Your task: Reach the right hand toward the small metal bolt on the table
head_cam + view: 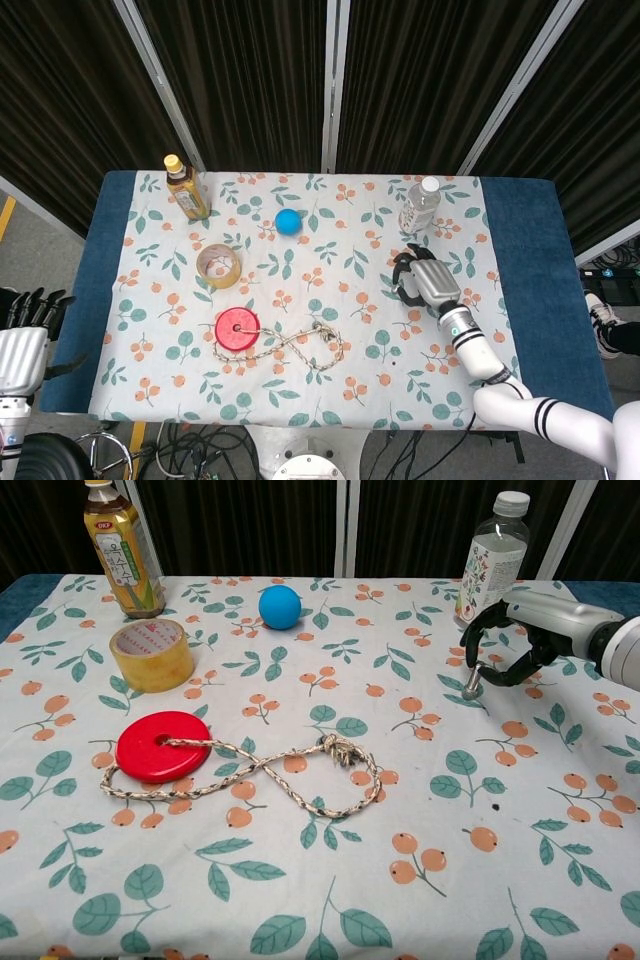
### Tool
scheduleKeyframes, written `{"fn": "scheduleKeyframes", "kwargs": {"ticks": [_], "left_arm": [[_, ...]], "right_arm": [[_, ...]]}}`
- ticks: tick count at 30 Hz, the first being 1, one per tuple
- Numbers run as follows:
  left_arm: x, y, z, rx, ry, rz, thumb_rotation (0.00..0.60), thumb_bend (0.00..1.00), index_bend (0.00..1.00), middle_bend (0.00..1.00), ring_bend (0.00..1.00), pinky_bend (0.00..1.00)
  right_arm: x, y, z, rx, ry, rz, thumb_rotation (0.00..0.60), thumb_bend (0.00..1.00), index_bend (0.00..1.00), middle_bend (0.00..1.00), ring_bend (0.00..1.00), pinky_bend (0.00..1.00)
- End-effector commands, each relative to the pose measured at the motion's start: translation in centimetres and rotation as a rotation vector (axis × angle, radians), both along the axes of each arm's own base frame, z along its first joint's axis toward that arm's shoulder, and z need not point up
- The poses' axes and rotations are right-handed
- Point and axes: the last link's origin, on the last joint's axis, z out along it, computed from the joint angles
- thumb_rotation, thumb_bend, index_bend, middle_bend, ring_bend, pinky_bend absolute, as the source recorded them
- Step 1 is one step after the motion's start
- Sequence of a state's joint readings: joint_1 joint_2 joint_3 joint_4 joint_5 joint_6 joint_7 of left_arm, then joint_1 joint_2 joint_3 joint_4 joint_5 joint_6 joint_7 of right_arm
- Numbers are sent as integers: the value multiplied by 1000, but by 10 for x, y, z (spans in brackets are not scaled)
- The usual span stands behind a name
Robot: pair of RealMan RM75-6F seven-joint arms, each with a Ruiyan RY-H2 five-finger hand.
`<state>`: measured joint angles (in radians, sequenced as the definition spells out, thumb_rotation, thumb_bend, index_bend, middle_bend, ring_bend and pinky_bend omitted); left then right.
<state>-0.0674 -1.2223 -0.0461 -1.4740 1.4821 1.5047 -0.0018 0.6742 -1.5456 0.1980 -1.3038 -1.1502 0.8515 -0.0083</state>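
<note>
Floral cloth point(300, 900), printed with leaves and orange berries, covers the table, and its near half is mostly bare in the chest view. On that open stretch, right of centre, lies a tiny dark speck; it is too small to make out its shape. It sits alone, well apart from the right hand point(505, 645) further back and from the rope point(300, 790) to its left. The rope lies in loose loops across the middle of the frame, one end draped over a red disc point(150, 748) at left. The right hand hangs above the cloth at the right of the frame, its arm entering from the right edge. Its fingers point(478, 630) are curled down and in toward the thumb like a claw, with the small metal bolt between their tips. Whether the thumb tip touches the cloth cannot be told. A clear water bottle point(490, 560) stands just behind the hand, near the far edge. Further left are a tape roll point(152, 655), a blue ball point(280, 607) and a tea bottle point(123, 550) in the upper left corner. In the head view the left hand point(22, 345) sits off the table at the lower left edge, fingers straight and apart, empty.
</note>
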Motion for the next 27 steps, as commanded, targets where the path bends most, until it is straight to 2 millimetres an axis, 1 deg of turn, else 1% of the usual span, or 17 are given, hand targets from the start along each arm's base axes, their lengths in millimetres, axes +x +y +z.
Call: {"fn": "scheduleKeyframes", "kwargs": {"ticks": [1,4,12,16,20,22,24,25,27], "left_arm": [[0,1,0,-1,1,0,600,0,185,124,9,14],[0,0,0,-1,1,2,600,0,185,124,9,14],[1,0,0,-1,1,2,600,0,185,124,9,14],[1,-1,0,-1,1,2,600,0,186,124,9,14],[1,-1,0,-1,1,3,600,0,186,124,9,14],[1,-1,0,-1,1,3,600,0,185,124,9,14],[1,-1,0,-1,1,3,600,0,185,124,9,14],[1,3,1,12,-3,-5,600,0,185,124,9,14],[1,3,0,12,-3,-9,600,0,186,124,9,14]], "right_arm": [[0,1,1,4,2,4,600,375,523,239,4,79],[0,1,1,6,5,7,600,375,492,237,4,68],[3,2,0,16,13,23,600,375,446,229,1,53],[7,4,5,2,2,45,600,376,426,224,1,51],[12,13,23,-46,2,99,600,377,391,222,1,50],[10,22,40,-98,22,131,600,379,366,221,3,50],[4,35,60,-164,53,157,600,380,336,217,7,51],[0,42,69,-193,66,162,600,380,317,213,10,53],[-12,60,89,-253,90,158,600,381,282,202,12,59]]}}
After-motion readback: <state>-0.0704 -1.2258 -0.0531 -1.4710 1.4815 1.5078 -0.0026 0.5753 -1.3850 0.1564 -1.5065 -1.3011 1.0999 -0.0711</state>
